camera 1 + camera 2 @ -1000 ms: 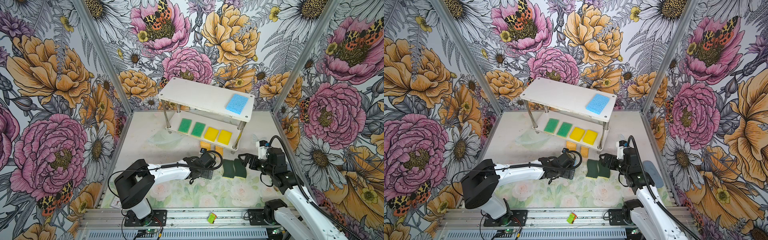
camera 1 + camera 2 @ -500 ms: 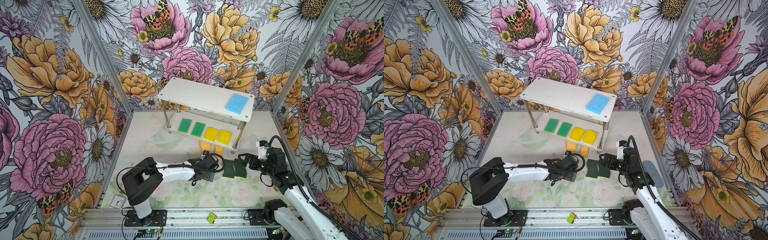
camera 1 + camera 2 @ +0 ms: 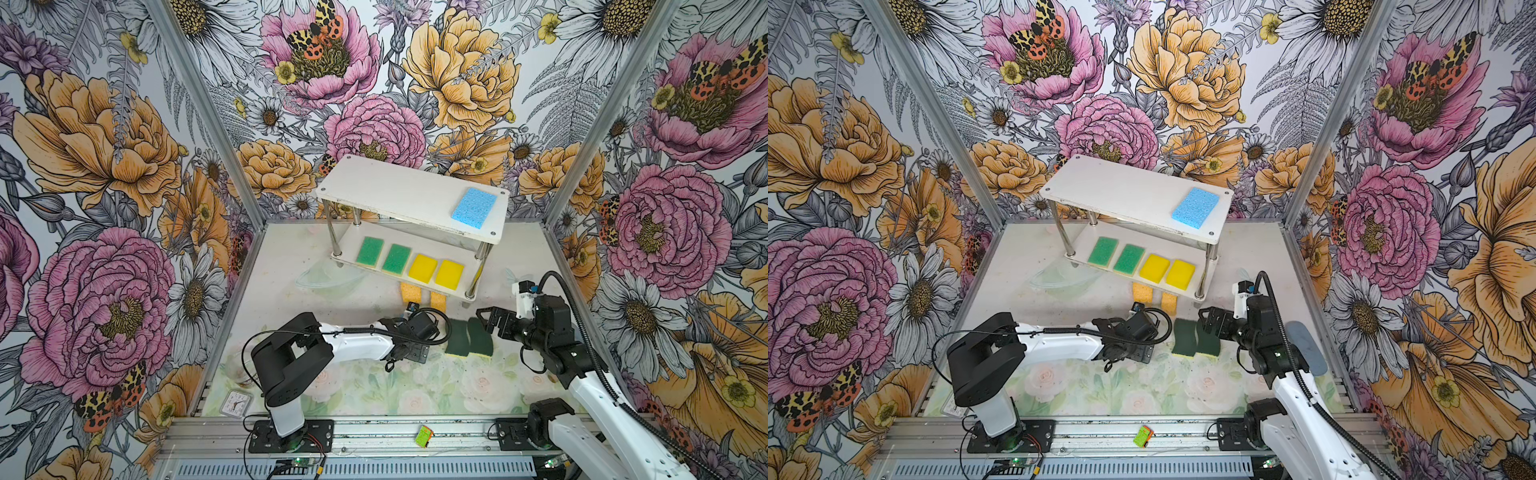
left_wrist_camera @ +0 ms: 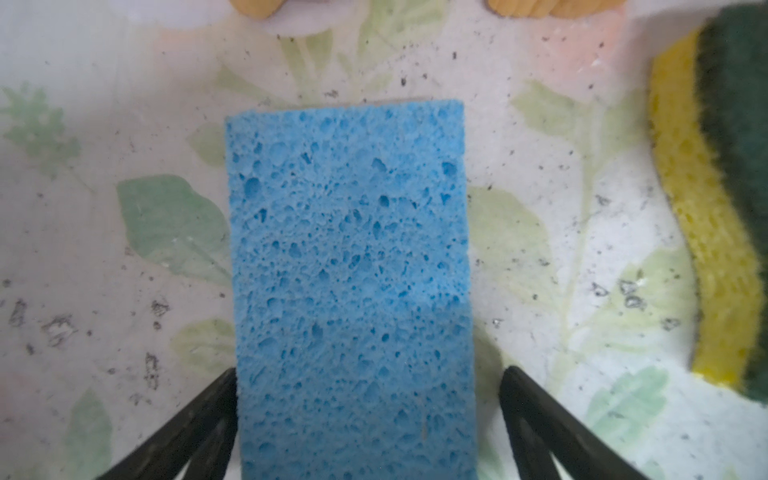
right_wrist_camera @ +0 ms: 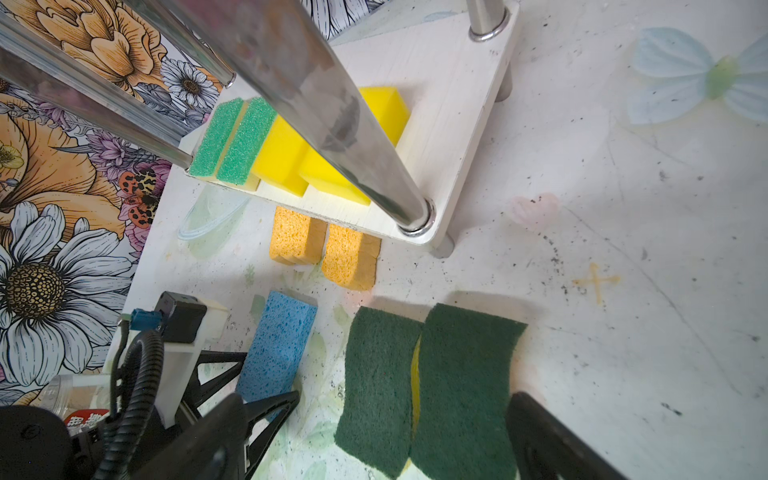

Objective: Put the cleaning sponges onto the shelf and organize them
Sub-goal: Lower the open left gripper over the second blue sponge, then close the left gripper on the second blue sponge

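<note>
The white shelf (image 3: 399, 187) stands at the back in both top views. One blue sponge (image 3: 474, 207) lies on its top board. Two green-topped sponges (image 3: 370, 250) and two yellow ones (image 3: 436, 271) sit on the lower board. Two orange sponges (image 3: 408, 294) lie on the table, partly under the lower board's front edge. My left gripper (image 4: 370, 374) is open astride a second blue sponge (image 4: 349, 270) flat on the table; one finger touches its edge, the other stands apart. My right gripper (image 5: 376, 399) is open above two wavy dark-green sponges (image 5: 424, 386).
A pale green print on the table lies left of the shelf's front. A small clock (image 3: 236, 403) and a clear jar (image 5: 79, 399) sit at the front left. A grey-blue oval thing (image 3: 1306, 349) lies by the right wall. Flowered walls enclose three sides.
My left arm has reached further right and its gripper has come down over the blue sponge on the table. The right arm and all other sponges have not moved.
</note>
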Motion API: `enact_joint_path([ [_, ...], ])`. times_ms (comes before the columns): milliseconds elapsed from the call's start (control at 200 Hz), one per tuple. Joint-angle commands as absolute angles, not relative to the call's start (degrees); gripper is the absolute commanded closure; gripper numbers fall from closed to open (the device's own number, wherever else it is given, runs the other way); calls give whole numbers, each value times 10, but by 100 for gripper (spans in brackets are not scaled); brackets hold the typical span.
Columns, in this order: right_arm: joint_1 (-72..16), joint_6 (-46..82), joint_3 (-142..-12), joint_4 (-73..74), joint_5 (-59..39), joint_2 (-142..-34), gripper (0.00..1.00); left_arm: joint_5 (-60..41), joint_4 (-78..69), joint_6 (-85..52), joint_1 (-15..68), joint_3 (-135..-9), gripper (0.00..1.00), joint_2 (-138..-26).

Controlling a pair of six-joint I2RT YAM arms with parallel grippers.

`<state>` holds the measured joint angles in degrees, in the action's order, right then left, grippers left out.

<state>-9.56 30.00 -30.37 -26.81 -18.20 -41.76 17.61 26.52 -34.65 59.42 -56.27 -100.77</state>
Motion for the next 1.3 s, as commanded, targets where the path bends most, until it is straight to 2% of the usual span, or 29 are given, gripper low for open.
enact_joint_path([
  [0, -99, 296, -307, -265, -174, -418, 0, 187, 264, -359, 595, -571, 7, -1017],
  [295, -98, 297, -306, -265, -175, -418, 0, 193, 266, -353, 594, -570, 19, -1020],
  [400, -99, 298, -306, -265, -175, -417, 0, 192, 265, -349, 595, -570, 29, -1023],
  [520, -99, 297, -307, -265, -176, -418, 0, 192, 265, -349, 595, -570, 34, -1022],
  [881, -99, 298, -308, -265, -174, -421, 0, 206, 272, -331, 597, -569, 40, -996],
  [1171, -99, 299, -308, -265, -172, -423, 0, 216, 281, -324, 597, -570, 52, -965],
  [1296, -99, 299, -308, -265, -173, -423, 0, 220, 285, -324, 597, -569, 53, -957],
])
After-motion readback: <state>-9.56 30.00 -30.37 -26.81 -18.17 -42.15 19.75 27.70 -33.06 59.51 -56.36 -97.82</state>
